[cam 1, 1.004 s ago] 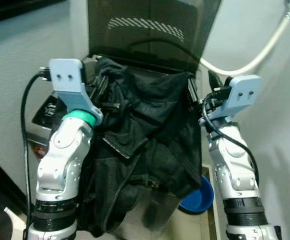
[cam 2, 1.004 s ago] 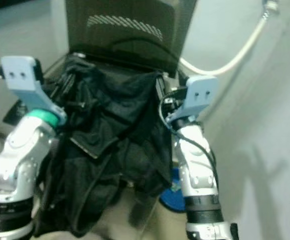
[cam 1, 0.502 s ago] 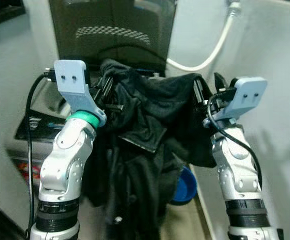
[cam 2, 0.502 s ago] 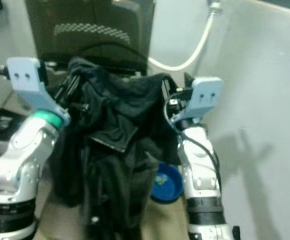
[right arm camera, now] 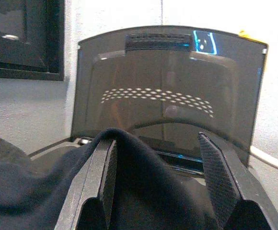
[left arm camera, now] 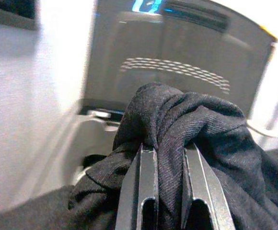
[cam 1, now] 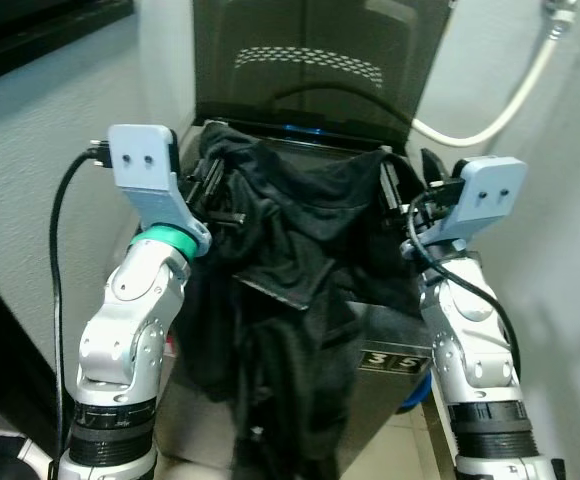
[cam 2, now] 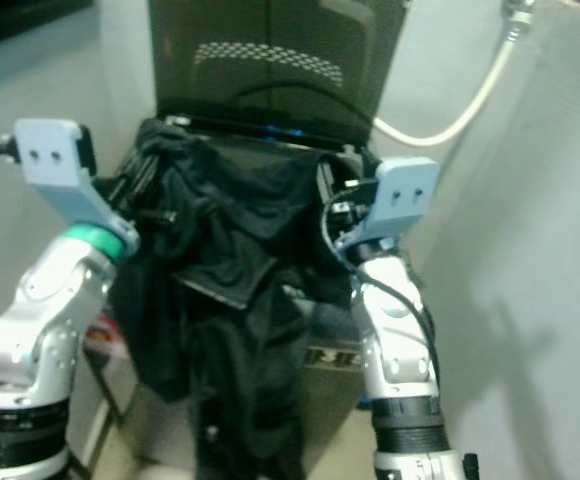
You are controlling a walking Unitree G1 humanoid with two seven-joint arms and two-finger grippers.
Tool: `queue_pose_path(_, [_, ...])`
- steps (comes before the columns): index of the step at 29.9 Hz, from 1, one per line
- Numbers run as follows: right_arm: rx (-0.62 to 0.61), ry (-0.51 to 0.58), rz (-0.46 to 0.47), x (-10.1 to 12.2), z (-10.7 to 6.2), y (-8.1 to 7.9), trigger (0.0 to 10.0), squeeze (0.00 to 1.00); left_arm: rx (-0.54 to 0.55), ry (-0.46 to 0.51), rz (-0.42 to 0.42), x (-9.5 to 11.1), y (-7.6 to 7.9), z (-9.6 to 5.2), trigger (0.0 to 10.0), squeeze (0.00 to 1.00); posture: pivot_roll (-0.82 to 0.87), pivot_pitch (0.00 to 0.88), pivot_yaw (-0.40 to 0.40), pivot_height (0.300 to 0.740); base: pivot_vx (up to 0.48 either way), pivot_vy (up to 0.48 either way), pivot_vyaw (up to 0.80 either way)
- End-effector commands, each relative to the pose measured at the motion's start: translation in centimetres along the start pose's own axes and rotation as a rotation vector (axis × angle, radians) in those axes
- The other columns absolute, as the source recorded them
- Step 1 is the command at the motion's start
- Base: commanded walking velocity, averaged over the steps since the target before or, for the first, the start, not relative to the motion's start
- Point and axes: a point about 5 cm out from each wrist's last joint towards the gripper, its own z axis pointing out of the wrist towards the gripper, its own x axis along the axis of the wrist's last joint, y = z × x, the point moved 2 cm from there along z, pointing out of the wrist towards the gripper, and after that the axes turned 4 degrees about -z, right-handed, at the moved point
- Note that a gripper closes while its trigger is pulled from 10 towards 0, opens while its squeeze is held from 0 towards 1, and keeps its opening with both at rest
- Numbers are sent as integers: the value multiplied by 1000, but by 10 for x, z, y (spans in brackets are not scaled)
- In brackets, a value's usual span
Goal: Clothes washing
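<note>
A black garment [cam 1: 300, 250] hangs bunched between my two raised arms, and its lower part trails down the front of the washing machine [cam 1: 390, 350]. My left gripper [cam 1: 205, 180] is shut on a fold of the cloth [left arm camera: 201, 124], which is pinched between its fingers [left arm camera: 146, 182]. On the garment's other side my right gripper [cam 1: 390, 185] stands open. Its fingers [right arm camera: 105, 167] are wide apart and the cloth [right arm camera: 129, 191] lies draped between them. The machine's dark lid [cam 1: 310, 60] stands raised behind the garment.
White walls close in on both sides. A pale hose [cam 1: 500, 110] curves along the right wall. A black cable [cam 1: 55, 250] loops off my left wrist. A bit of a blue basin [cam 1: 417, 392] shows low at the machine's right.
The whole picture swung sideways and back, so the camera moved. The machine's front now shows below the garment. Both grippers have moved a little with the cloth.
</note>
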Motion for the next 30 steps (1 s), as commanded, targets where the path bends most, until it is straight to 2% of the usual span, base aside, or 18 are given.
queue_pose_path(1, [-18, 0, -11, 1, -2, 6, 10000, 0, -21, 33, 2, 5, 7, 1, 10000, 0, 28, 0, -9, 740, 0, 0, 0])
queue_pose_path(6, [-6, 7, -20, 3, 0, 4, 10000, 0, -13, 39, 9, 6, 6, 2, 10000, 0, 29, 0, -8, 740, 0, 0, 0])
queue_pose_path(9, [33, 54, -16, 12, 14, -8, 10000, 0, -20, 78, 84, 14, 5, 16, 10000, 0, 33, 0, -11, 740, 0, 0, 0])
queue_pose_path(10, [33, 54, -16, 12, 14, -8, 10000, 0, -20, 78, 84, 14, 5, 16, 10000, 0, 33, 0, -11, 740, 0, 0, 0])
queue_pose_path(11, [39, 79, -13, 18, 22, -12, 10000, 0, -27, 90, 98, 16, 4, 23, 10000, 0, 32, 0, -11, 740, 0, 0, 0])
queue_pose_path(13, [39, 79, -13, 18, 22, -12, 10000, 0, -27, 90, 98, 16, 4, 23, 10000, 0, 32, 0, -11, 740, 0, 0, 0])
queue_pose_path(15, [41, 115, -11, 27, 31, -16, 10000, 0, -43, 107, 115, 22, 5, 34, 10000, 0, 32, 0, -11, 740, 0, 0, 0])
queue_pose_path(17, [43, 126, -10, 30, 33, -16, 10000, 0, -52, 120, 122, 26, 6, 39, 10000, 0, 29, 3, -7, 740, 0, 0, 0])
queue_pose_path(23, [32, 115, -14, 28, 27, -12, 10000, 0, -67, 147, 134, 33, 8, 40, 10000, 0, 17, 11, 1, 740, 92, 0, 0])
queue_pose_path(26, [17, 88, -13, 22, 21, -9, 10000, 0, -64, 143, 136, 30, 8, 38, 10000, 0, 18, 10, -2, 740, 451, 0, 0])
queue_pose_path(30, [17, 88, -13, 22, 21, -9, 10000, 0, -64, 143, 136, 30, 8, 38, 10000, 0, 18, 10, -2, 740, 454, 0, 0])
